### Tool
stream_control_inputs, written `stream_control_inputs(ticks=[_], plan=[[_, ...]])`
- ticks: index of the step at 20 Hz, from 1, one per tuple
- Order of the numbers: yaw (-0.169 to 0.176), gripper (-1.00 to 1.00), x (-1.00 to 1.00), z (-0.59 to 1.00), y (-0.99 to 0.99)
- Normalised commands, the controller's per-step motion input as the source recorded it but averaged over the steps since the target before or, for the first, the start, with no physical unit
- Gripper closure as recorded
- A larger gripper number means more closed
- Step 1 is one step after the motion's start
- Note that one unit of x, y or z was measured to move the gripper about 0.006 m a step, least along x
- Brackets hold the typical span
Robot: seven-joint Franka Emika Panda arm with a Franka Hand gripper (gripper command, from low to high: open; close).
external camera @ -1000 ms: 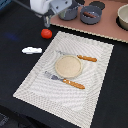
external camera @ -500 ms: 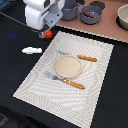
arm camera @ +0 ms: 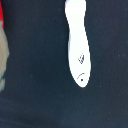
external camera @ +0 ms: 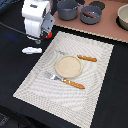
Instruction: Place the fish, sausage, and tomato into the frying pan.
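The white toy fish (external camera: 31,50) lies flat on the dark table at the exterior view's left; it shows in the middle of the wrist view (arm camera: 77,45). My gripper (external camera: 35,39) hangs just above and behind the fish, its fingers hidden under the white hand. The red tomato (external camera: 49,35) peeks out beside the hand and shows as a red edge in the wrist view (arm camera: 1,15). The blue-grey frying pan (external camera: 91,18) stands at the back, with the reddish-brown sausage (external camera: 90,14) lying inside it.
A grey pot (external camera: 66,8) stands beside the pan, and a beige bowl (external camera: 123,17) at the back right. On the striped placemat (external camera: 95,95) lie a beige plate (external camera: 67,66), an orange-handled knife (external camera: 86,58) and a fork (external camera: 67,82).
The arm has moved from the back towards the exterior view's left and nearer, coming down towards the fish beside the tomato. The fish and tomato have not moved.
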Motion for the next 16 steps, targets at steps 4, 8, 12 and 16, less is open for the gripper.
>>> stream_control_inputs(ticks=[4, 8, 12, 16], plan=[[0.074, -1.0, -0.41, -0.36, -0.39], [0.069, -1.0, -0.38, -0.32, -0.34], [0.055, -1.0, -0.29, -0.34, -0.2], [0.038, -1.0, -0.22, -0.37, 0.0]])
